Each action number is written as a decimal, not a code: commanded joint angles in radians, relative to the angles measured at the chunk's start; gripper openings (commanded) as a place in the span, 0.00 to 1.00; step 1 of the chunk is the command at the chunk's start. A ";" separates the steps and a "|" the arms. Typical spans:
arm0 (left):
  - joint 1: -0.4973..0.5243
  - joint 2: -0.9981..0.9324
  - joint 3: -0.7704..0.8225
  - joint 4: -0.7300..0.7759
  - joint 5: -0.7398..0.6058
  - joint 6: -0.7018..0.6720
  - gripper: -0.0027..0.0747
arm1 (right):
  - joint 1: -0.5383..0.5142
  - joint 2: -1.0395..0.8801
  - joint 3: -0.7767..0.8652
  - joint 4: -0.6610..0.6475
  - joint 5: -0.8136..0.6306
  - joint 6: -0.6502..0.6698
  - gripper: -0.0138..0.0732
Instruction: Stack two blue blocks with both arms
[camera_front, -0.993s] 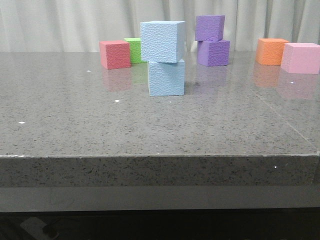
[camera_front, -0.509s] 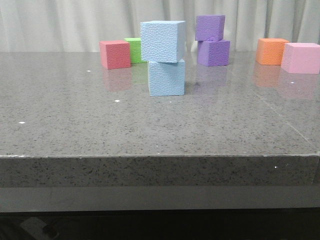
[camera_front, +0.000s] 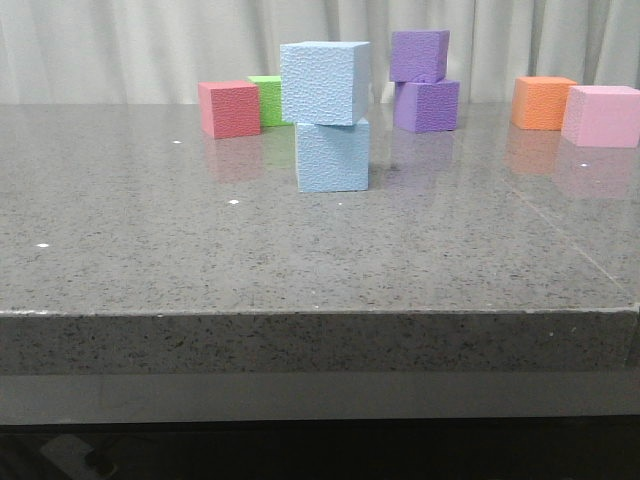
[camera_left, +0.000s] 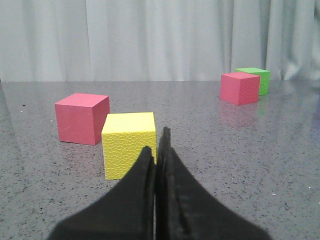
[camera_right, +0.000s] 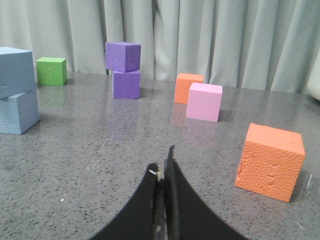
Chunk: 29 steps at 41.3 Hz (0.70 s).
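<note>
- Grey speckled table (camera_front: 150, 250), pale curtain behind.
- Left gripper (camera_left: 159, 150): fingers clenched, empty, near yellow cube (camera_left: 129, 142).
- Right gripper (camera_right: 162, 172): clenched, empty, well apart from the stack.
- Blue blocks: upper (camera_front: 323, 82) sits on lower (camera_front: 332, 155), twisted, overhanging left; stacking looks done.

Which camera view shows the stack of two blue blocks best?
The front view: both blue blocks stand whole near the centre, the upper one twisted slightly on the lower. The right wrist view catches them cut off at its edge. The left wrist view shows none.
</note>
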<state>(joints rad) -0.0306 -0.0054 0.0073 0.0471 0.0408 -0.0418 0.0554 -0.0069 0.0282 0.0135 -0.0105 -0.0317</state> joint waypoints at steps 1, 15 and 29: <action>0.000 -0.016 0.002 -0.008 -0.088 -0.010 0.01 | -0.017 -0.023 -0.007 0.010 -0.111 -0.012 0.08; 0.000 -0.016 0.002 -0.008 -0.088 -0.010 0.01 | -0.017 -0.023 -0.007 0.018 -0.106 -0.012 0.08; 0.000 -0.016 0.002 -0.008 -0.088 -0.010 0.01 | -0.019 -0.023 -0.007 0.018 -0.106 -0.012 0.08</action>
<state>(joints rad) -0.0306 -0.0054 0.0073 0.0471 0.0408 -0.0418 0.0421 -0.0099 0.0282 0.0313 -0.0293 -0.0317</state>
